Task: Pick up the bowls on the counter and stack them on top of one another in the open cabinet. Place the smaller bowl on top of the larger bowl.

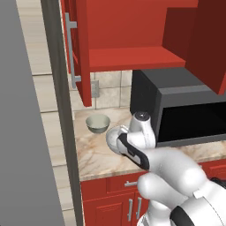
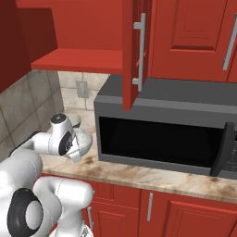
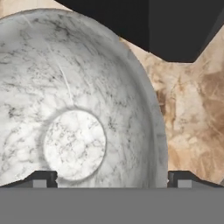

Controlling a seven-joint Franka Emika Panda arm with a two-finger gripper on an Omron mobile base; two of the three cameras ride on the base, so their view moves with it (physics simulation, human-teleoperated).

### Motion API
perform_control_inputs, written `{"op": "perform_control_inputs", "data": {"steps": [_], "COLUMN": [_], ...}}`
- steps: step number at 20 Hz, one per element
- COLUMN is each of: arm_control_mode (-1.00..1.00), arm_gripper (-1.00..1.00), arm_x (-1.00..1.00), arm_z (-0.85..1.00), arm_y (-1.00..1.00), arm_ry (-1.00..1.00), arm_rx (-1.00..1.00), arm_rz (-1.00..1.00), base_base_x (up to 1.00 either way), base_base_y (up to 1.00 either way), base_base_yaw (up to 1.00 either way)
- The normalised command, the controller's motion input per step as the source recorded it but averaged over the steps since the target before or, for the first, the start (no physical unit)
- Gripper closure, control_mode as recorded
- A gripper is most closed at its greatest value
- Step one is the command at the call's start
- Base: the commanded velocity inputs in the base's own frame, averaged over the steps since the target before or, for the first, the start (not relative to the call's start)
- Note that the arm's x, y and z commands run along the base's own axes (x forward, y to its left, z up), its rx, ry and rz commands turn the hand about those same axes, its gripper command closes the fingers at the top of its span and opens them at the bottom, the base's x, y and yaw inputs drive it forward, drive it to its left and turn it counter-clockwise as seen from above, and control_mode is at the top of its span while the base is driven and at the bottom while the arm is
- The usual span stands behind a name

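Still at the start: cabinet [image 1: 132, 57] shelf bare, big marbled bowl [image 3: 74, 109] and small grey-green bowl [image 1: 98, 123] both on the desk [image 1: 99, 152], pincer [image 3: 111, 180] spread wide over the big bowl's rim, gripping nothing.

Larger bowl [image 3: 78, 100]: white-grey marbled surface with fine dark veins and speckling, its flat inner base a paler mottled disc. Smaller bowl [image 1: 97, 123]: dull grey-green outside, pale inside. Counter [image 1: 95, 154]: beige marbled stone streaked with brown veins, seen in the hand view as tan with darker rust-brown patches. Open cabinet [image 1: 137, 57]: red shelf and red walls, darker red in shadow, door with a silver bar handle [image 1: 69, 50]. Microwave [image 2: 162, 134]: dark grey casing, black interior. Low cabinets [image 2: 185, 213]: red with short silver handles. Wall tiles [image 1: 108, 88]: pale beige-grey, lightly mottled. Robot arm [image 1: 176, 176]: glossy white with dark joints.
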Motion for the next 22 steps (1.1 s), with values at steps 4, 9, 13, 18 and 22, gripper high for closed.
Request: {"op": "perform_control_inputs", "data": {"steps": [4,9,13,18,22], "arm_control_mode": [-1.00,-1.00,-1.00,-1.00,-1.00], "arm_gripper": [-1.00,-1.00,1.00,1.00,1.00], "arm_x": [0.07,0.07,0.02,-0.02,-0.17], "arm_z": [-0.42,-0.42,-0.40,-0.29,-0.19], "arm_y": [0.04,0.04,0.07,0.01,0.00], "arm_ry": [0.00,0.00,0.00,0.00,0.01], "arm_rx": [0.00,0.00,0.00,0.00,0.00], "arm_rz": [-0.03,-0.03,-0.03,-0.03,-0.02], "base_base_x": [0.00,0.00,0.00,0.00,0.00], "base_base_y": [0.00,0.00,0.00,0.00,0.00], "base_base_yaw": [0.00,0.00,0.00,0.00,0.00]}}
